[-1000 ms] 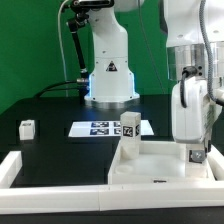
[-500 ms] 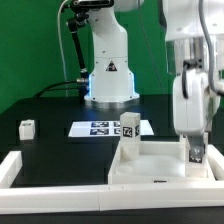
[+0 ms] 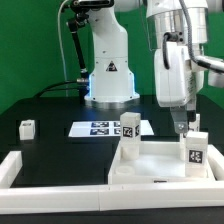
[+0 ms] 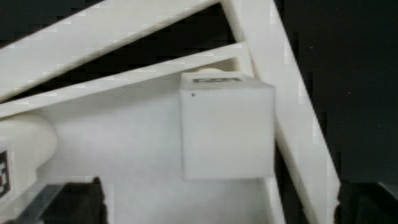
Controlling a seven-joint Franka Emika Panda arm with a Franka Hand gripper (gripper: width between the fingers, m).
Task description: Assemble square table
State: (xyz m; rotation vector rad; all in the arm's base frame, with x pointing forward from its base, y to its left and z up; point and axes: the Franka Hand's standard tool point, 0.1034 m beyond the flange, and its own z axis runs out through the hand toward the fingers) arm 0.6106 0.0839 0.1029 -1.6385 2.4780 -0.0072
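The square table panel (image 3: 150, 168) lies at the front of the table with its raised rim up. One white tagged leg (image 3: 128, 136) stands on the panel's far corner on the exterior view's left. Another tagged leg (image 3: 196, 151) stands on its corner on the exterior view's right. My gripper (image 3: 181, 124) hangs just above this right leg, a little to its left, open and empty. In the wrist view the leg (image 4: 231, 132) stands on the panel (image 4: 107, 150). My gripper (image 4: 222, 206) shows only dark fingertips, spread wide at the picture's edge. A third leg block (image 3: 27, 127) lies loose at the exterior view's left.
The marker board (image 3: 98, 128) lies behind the panel, in front of the robot base (image 3: 109, 80). White border bars run along the front (image 3: 100, 202) and the exterior view's left (image 3: 15, 168). A green wall stands behind.
My gripper has let go of the right leg and risen off it, shifting slightly towards the exterior view's left. The leg stays standing on the panel's corner.
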